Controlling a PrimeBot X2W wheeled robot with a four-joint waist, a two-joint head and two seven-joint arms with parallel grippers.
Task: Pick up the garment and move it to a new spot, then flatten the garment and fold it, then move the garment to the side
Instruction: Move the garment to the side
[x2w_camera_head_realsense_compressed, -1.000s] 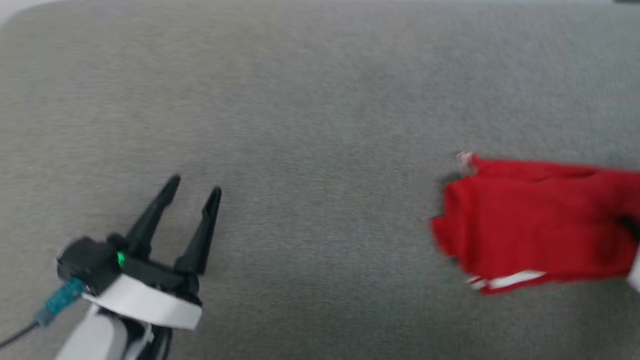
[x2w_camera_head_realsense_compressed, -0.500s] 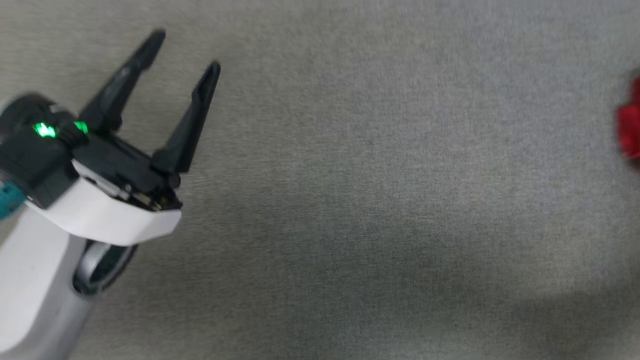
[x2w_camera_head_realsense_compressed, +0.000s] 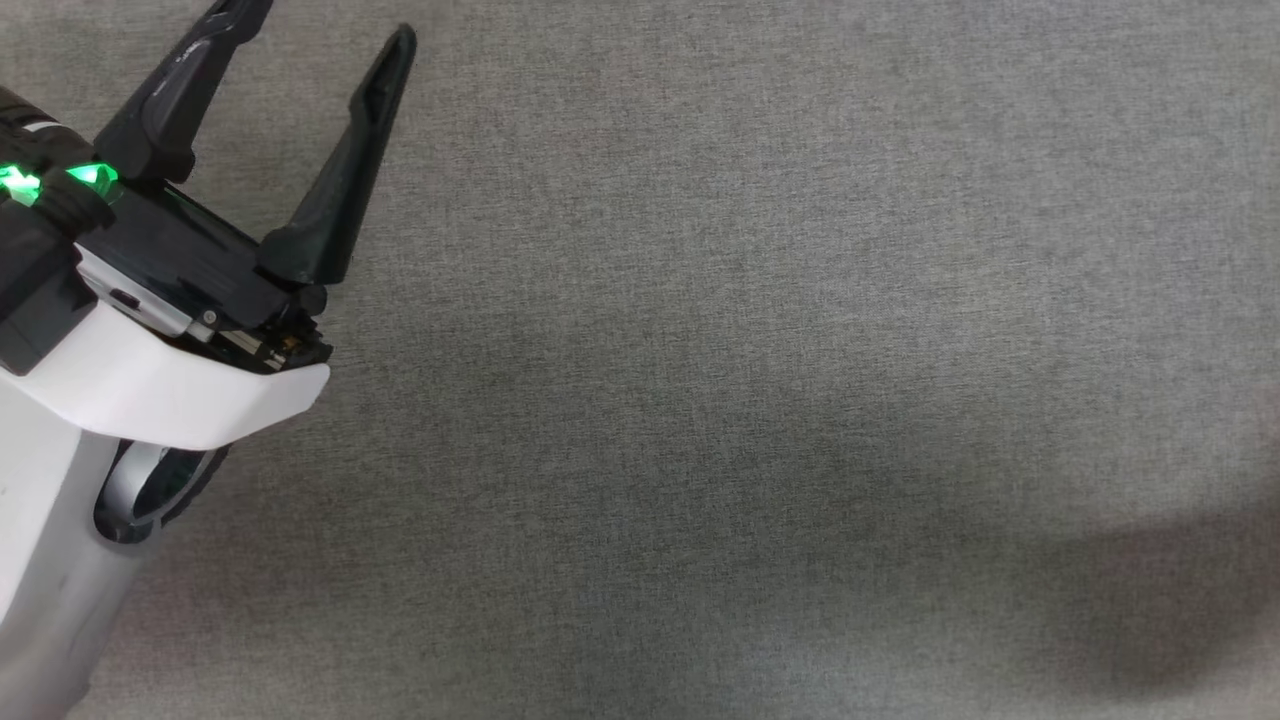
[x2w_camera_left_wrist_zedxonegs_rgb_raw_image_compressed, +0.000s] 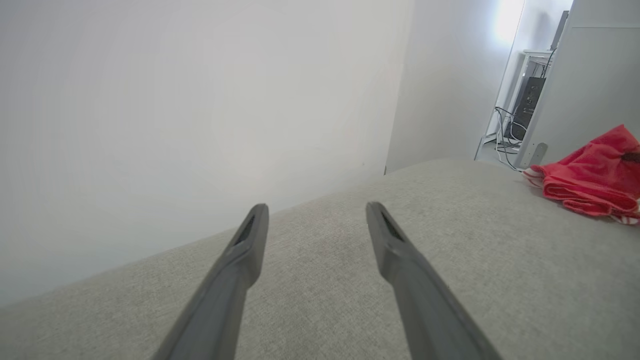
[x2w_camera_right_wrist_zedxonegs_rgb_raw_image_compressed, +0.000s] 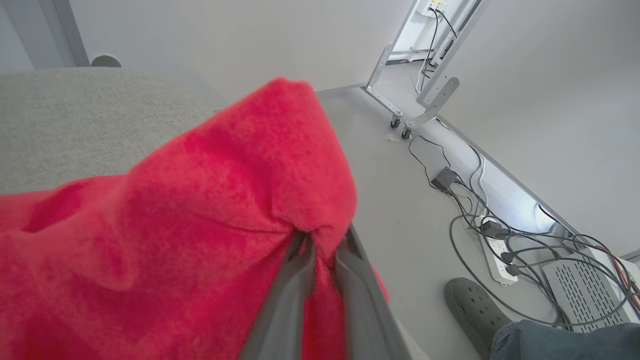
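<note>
Grey fabric surface (x2w_camera_head_realsense_compressed: 760, 360), white wall (x2w_camera_left_wrist_zedxonegs_rgb_raw_image_compressed: 200, 100), white power strip (x2w_camera_right_wrist_zedxonegs_rgb_raw_image_compressed: 494, 246) on grey floor (x2w_camera_right_wrist_zedxonegs_rgb_raw_image_compressed: 400, 200), person's dark shoe (x2w_camera_right_wrist_zedxonegs_rgb_raw_image_compressed: 472, 310)

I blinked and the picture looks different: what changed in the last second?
The head camera swung: the left gripper now looms larger at upper left, and the red garment slid out of that picture at the right. The left gripper stayed open above the grey fabric surface; the right gripper is shut on the garment.

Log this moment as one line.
left gripper: open, empty | right gripper: shut on garment | garment: bunched, on grey surface
</note>
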